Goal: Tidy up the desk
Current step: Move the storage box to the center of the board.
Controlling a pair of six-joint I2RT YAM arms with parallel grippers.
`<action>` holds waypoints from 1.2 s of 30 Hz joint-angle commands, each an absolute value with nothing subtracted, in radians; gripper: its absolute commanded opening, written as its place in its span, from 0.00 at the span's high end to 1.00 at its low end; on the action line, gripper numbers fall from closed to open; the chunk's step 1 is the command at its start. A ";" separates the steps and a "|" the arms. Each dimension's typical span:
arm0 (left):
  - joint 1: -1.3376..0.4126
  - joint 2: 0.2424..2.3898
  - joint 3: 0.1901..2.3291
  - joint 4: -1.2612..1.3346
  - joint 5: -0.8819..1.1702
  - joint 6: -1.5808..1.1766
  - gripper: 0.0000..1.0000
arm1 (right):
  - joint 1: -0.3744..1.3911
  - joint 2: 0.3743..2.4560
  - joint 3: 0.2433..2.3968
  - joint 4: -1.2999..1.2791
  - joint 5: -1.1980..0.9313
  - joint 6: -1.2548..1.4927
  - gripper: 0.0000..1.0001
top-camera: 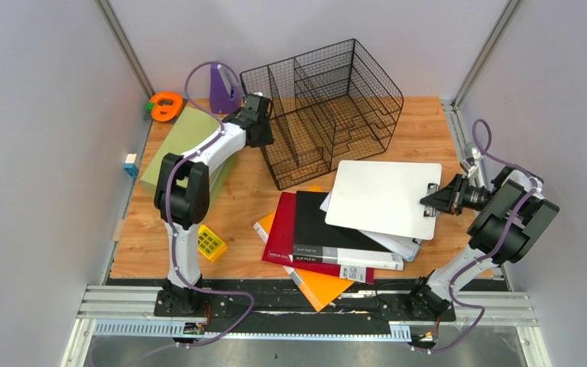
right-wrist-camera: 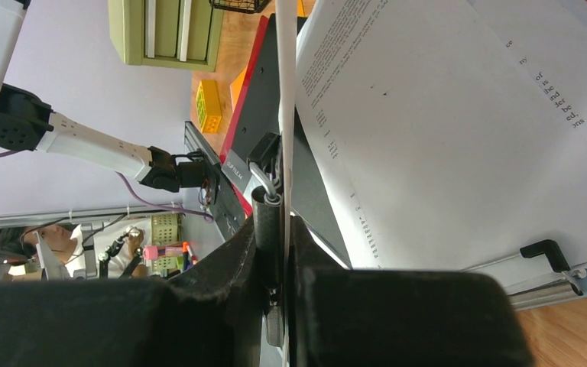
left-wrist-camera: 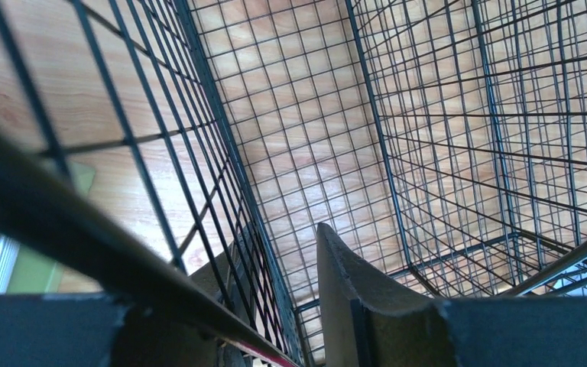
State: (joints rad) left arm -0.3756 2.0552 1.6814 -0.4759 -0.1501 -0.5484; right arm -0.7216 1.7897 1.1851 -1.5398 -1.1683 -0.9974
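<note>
left claw (top-camera: 266, 122) is straddling the left wall of the wire rack (top-camera: 329, 107), clamped or not I cannot tell | right claw (top-camera: 432, 200) is clamping the white clipboard (top-camera: 382, 197) over the folder pile (top-camera: 313, 229) | table (top-camera: 237, 206) is lying beneath everything, between grey walls (top-camera: 38, 153)

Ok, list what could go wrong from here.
1. The right gripper pinches the white clipboard only at its clip edge. The board could sag or twist out over the binder stack.
2. The left gripper straddles a thin side wall of the wire organizer. Pulling there might tip or skew it.
</note>
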 commanded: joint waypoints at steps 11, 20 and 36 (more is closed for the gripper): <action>-0.304 1.915 1.497 -0.391 -0.059 -0.895 0.28 | -0.731 1.756 1.171 -1.540 -1.216 -1.051 1.00; -0.304 1.883 1.501 -0.357 -0.053 -0.767 0.01 | -0.732 1.695 1.143 -1.542 -1.252 -1.074 1.00; -0.304 1.832 1.488 -0.324 -0.087 -0.571 0.00 | -0.774 1.575 1.141 -1.542 -1.297 -1.056 1.00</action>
